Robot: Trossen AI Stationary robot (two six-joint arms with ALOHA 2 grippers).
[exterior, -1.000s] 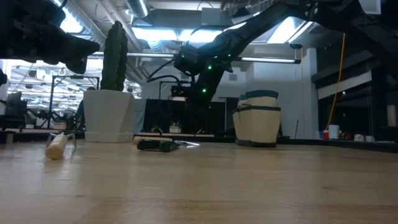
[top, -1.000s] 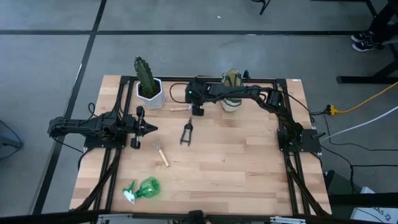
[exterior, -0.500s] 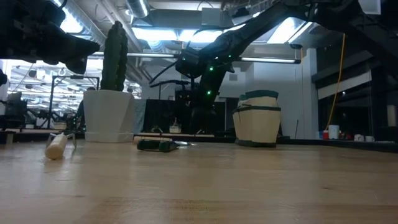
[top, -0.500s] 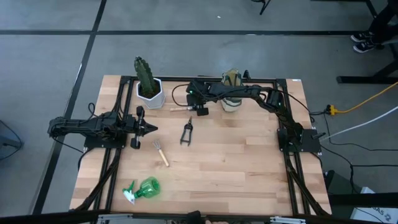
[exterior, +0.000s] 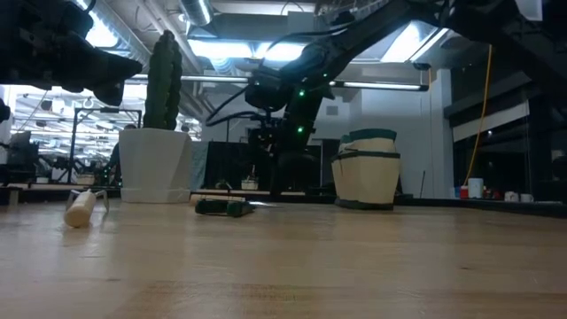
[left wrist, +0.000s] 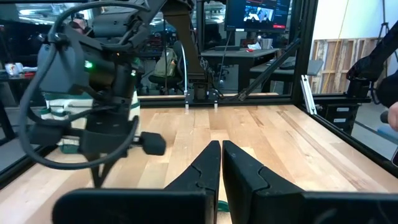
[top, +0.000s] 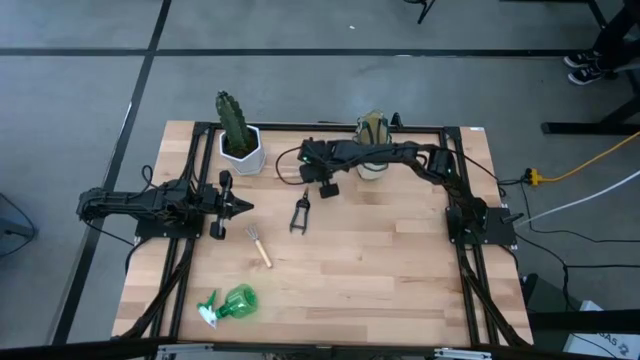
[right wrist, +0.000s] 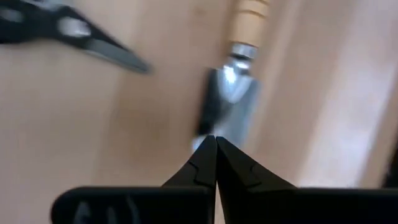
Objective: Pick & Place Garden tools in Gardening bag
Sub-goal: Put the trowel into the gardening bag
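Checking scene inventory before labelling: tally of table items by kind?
Garden tools: 4 (trowel, pruners, rake, spray bottle)
Gardening bag: 1
Potted cactus: 1
Total: 6

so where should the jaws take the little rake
Grip the rake on its straight wooden handle, near the middle, coming straight down from above. It lies flat on the table with bare wood all round, tines toward the cactus end. The handle runs diagonally, so turn the jaws across it; the splayed tines give poorer purchase.
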